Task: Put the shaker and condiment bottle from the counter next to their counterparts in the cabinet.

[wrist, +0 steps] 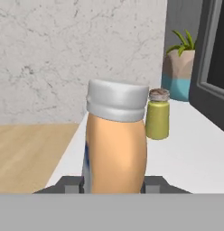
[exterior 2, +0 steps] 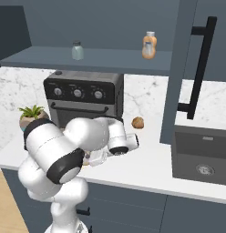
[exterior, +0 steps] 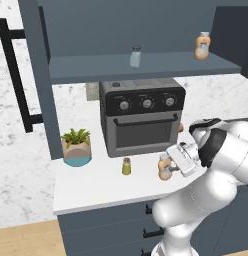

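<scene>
The gripper (wrist: 113, 184) is clamped on the condiment bottle (wrist: 114, 140), upright on the counter (exterior: 96, 187) before the toaster oven (exterior: 141, 117), the shaker (exterior: 126, 166) just beside it, their counterparts, a grey-blue shaker (exterior: 136, 56) and orange bottle (exterior: 202, 46), on the cabinet (exterior: 146, 66) shelf above.

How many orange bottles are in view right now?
2. One orange bottle stands on the cabinet shelf; the other bottle is on the counter, between the gripper jaws.
</scene>
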Controlling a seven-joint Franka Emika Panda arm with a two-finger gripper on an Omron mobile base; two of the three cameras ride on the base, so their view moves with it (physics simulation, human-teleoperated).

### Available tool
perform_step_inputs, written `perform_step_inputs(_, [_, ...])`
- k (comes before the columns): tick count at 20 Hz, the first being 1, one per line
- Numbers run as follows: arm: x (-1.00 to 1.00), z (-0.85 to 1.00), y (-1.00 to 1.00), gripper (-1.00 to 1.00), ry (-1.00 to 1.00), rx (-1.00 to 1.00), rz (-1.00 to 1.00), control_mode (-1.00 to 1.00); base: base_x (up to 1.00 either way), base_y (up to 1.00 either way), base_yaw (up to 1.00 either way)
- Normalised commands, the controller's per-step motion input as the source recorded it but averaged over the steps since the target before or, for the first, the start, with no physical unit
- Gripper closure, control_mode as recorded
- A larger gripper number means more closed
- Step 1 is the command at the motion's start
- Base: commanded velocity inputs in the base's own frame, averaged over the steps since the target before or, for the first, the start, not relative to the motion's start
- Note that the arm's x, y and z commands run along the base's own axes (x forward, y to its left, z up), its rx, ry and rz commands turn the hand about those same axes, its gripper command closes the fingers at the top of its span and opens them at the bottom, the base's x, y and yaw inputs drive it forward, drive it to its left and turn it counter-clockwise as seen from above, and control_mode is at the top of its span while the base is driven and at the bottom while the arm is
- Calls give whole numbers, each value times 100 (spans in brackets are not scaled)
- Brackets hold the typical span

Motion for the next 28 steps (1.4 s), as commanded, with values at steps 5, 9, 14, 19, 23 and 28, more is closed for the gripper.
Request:
perform_step_inputs(5, [-39,67,0,100,-10,0,-4,-100,0,0,0])
perform_step_inputs(9, [-25,78,9,100,-1,0,-21,-100,0,0,0])
perform_step_inputs(14, [-14,74,7,100,0,0,-37,-100,0,0,0])
perform_step_inputs(19, [-19,57,6,100,0,-5,-48,-100,0,0,0])
perform_step_inputs(23, [-20,51,0,100,0,-14,-50,-100,0,0,0])
perform_step_inputs(28, [-33,61,0,100,0,-19,-48,-100,0,0,0])
